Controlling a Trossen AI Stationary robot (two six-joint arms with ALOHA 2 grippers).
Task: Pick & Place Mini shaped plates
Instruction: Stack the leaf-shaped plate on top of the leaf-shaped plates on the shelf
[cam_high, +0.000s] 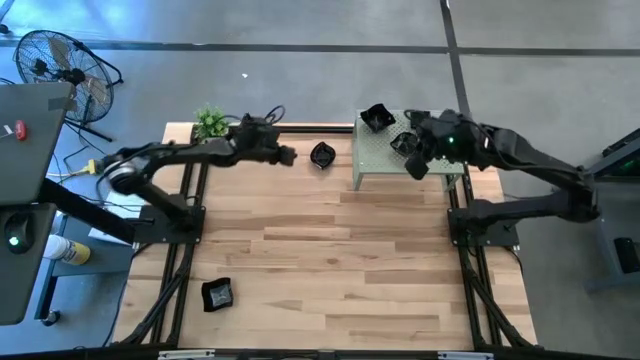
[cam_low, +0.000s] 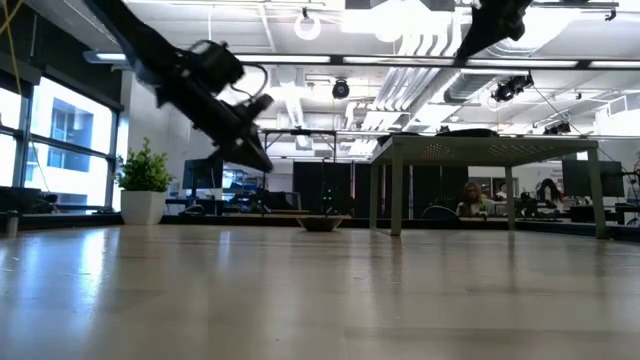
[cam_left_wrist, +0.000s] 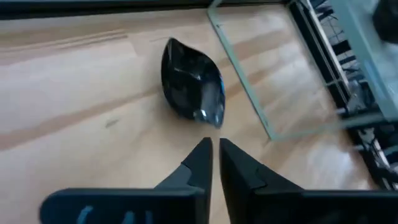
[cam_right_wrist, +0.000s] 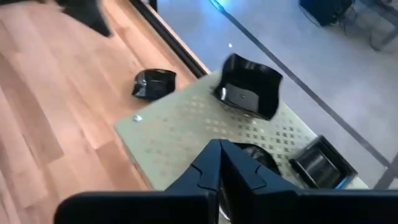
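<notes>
The wooden bench (cam_high: 330, 260) carries everything; at its far edge stands a pale green perforated stand (cam_high: 375, 165), and beside the far left corner a small potted plant (cam_high: 210, 122). The little black plates are scattered: one square plate (cam_high: 376, 118) sits on the far corner of the stand, another dish (cam_right_wrist: 320, 163) lies on the stand near the right gripper, one leaf-shaped plate (cam_left_wrist: 191, 86) rests on the bench just beside the stand, and one more plate (cam_high: 217, 294) lies well apart at the near left of the bench.

The left gripper (cam_left_wrist: 214, 163) hangs above the bench near the leaf-shaped plate, its fingers pressed together and holding nothing; the right gripper (cam_right_wrist: 221, 163) hovers over the stand, fingers likewise pressed together and empty.

These plates look glossy, hard and light; I judge them slippery and liable to chip if dropped or squeezed askew; the best hold is probably across a raised rim, one finger inside the bowl and one outside, since the shallow body offers little else; on the leaf-shaped one, the long side wall seems safer than the pointed tip.
</notes>
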